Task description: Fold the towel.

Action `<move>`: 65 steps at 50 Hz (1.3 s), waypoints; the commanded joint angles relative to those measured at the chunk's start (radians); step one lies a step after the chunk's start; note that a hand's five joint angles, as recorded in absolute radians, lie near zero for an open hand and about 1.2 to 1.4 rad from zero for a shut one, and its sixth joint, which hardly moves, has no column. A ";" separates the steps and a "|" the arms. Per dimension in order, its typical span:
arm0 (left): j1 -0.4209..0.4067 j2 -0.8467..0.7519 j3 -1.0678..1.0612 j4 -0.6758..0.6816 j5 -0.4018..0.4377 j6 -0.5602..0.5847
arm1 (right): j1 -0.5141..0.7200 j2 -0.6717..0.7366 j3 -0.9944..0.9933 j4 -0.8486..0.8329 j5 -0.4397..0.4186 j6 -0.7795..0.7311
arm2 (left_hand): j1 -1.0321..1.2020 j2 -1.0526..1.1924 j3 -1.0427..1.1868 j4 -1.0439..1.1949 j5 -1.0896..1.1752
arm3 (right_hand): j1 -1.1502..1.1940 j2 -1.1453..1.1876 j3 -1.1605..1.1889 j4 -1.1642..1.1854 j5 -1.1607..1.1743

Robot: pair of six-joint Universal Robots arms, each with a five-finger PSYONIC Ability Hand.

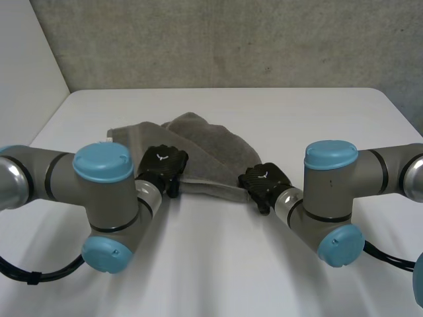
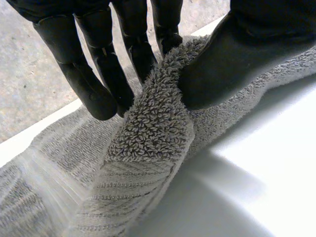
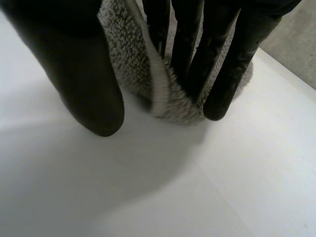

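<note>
One grey towel [image 1: 205,142] is lying bunched in the middle of one white table [image 1: 218,264], with its folds overlapping towards the far side. Two robot arms are reaching in from the near side. Two black hands are being held at the towel's near edge, well apart from each other.

The left hand [image 1: 162,168] is being held towards the left end of that edge. In the left wrist view, a raised ridge of looped cloth is being pinched between the straight fingers [image 2: 101,84] and the thumb [image 2: 232,59]. The rest of the towel is lying flat on the table beneath.

The right hand [image 1: 264,183] is being held towards the right end of the same edge. In the right wrist view, a hemmed corner of the towel is being gripped between the thumb [image 3: 84,74] and the fingers [image 3: 222,74]. Whether the corner's tip is touching the table or hanging just above it cannot be told.
</note>
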 commanded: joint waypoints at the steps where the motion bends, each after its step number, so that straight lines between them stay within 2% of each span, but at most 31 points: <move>1: 0.004 0.060 -0.002 -0.006 -0.003 0.000 | -0.012 -0.024 -0.020 -0.003 0.032 0.049 | -0.034 -0.083 -0.133 -0.109 -0.248 | 0.375 0.435 0.409 0.373 0.401; 8: 0.010 0.182 -0.045 0.006 0.003 -0.009 | -0.015 -0.151 -0.004 -0.007 0.031 0.104 | -0.034 -0.083 -0.133 -0.109 -0.248 | 0.375 0.436 0.409 0.374 0.402; 19: -0.006 0.355 -0.090 0.011 0.006 -0.091 | -0.050 -0.299 0.024 -0.006 0.022 0.128 | -0.034 -0.083 -0.133 -0.109 -0.248 | 0.375 0.436 0.409 0.374 0.402; 22: -0.008 0.410 -0.100 0.009 0.008 -0.091 | -0.075 -0.368 0.007 0.011 0.025 0.114 | -0.034 -0.083 -0.133 -0.109 -0.248 | 0.375 0.436 0.409 0.374 0.402; 26: -0.005 0.502 -0.114 0.008 0.008 -0.088 | -0.113 -0.540 -0.007 0.069 0.023 0.065 | -0.034 -0.083 -0.133 -0.109 -0.248 | 0.375 0.436 0.409 0.374 0.402; 27: -0.005 0.502 -0.114 0.008 0.008 -0.088 | -0.113 -0.541 -0.007 0.069 0.023 0.065 | -0.034 -0.083 -0.133 -0.109 -0.248 | 0.375 0.436 0.409 0.374 0.402; 29: -0.002 0.535 -0.120 0.008 0.008 -0.088 | -0.133 -0.652 -0.023 0.132 0.022 0.007 | -0.034 -0.083 -0.133 -0.109 -0.248 | 0.375 0.436 0.409 0.374 0.402; 31: 0.006 0.602 -0.130 0.009 0.009 -0.084 | -0.145 -0.692 -0.036 0.157 0.020 -0.019 | -0.034 -0.083 -0.133 -0.109 -0.248 | 0.375 0.436 0.409 0.374 0.402; 36: 0.023 0.651 -0.143 0.011 0.008 -0.088 | -0.165 -0.753 -0.043 0.224 -0.018 -0.066 | -0.034 -0.083 -0.133 -0.109 -0.248 | 0.375 0.436 0.409 0.374 0.402; 41: 0.067 0.641 -0.179 0.011 0.009 -0.089 | -0.158 -0.714 -0.020 0.270 -0.056 -0.093 | -0.034 -0.083 -0.133 -0.109 -0.248 | 0.375 0.436 0.409 0.374 0.402; 43: 0.075 0.633 -0.197 0.011 0.009 -0.089 | -0.148 -0.609 -0.004 0.269 -0.052 -0.113 | -0.034 -0.083 -0.133 -0.109 -0.248 | 0.298 0.358 0.332 0.296 0.324; 44: 0.076 0.606 -0.211 0.014 0.009 -0.088 | -0.148 -0.608 -0.004 0.269 -0.052 -0.113 | -0.034 -0.083 -0.133 -0.109 -0.248 | 0.297 0.358 0.331 0.296 0.323; 49: 0.076 0.481 -0.225 0.021 0.011 -0.081 | -0.148 -0.469 -0.004 0.272 -0.043 -0.122 | -0.034 -0.083 -0.133 -0.109 -0.248 | 0.092 0.152 0.125 0.090 0.118; 53: 0.084 0.440 -0.254 0.024 0.011 -0.081 | -0.150 -0.351 -0.016 0.272 0.008 -0.126 | -0.034 -0.083 -0.133 -0.109 -0.248 | -0.242 -0.181 -0.208 -0.243 -0.216; 59: 0.115 0.415 -0.278 0.041 0.011 -0.081 | -0.165 -0.303 -0.011 0.234 0.078 -0.116 | -0.034 -0.083 -0.133 -0.109 -0.248 | -0.346 -0.285 -0.312 -0.347 -0.320; 65: 0.142 0.410 -0.297 0.046 0.019 -0.081 | -0.165 -0.300 0.009 0.215 0.103 -0.118 | -0.034 -0.083 -0.133 -0.109 -0.248 | -0.346 -0.285 -0.312 -0.347 -0.320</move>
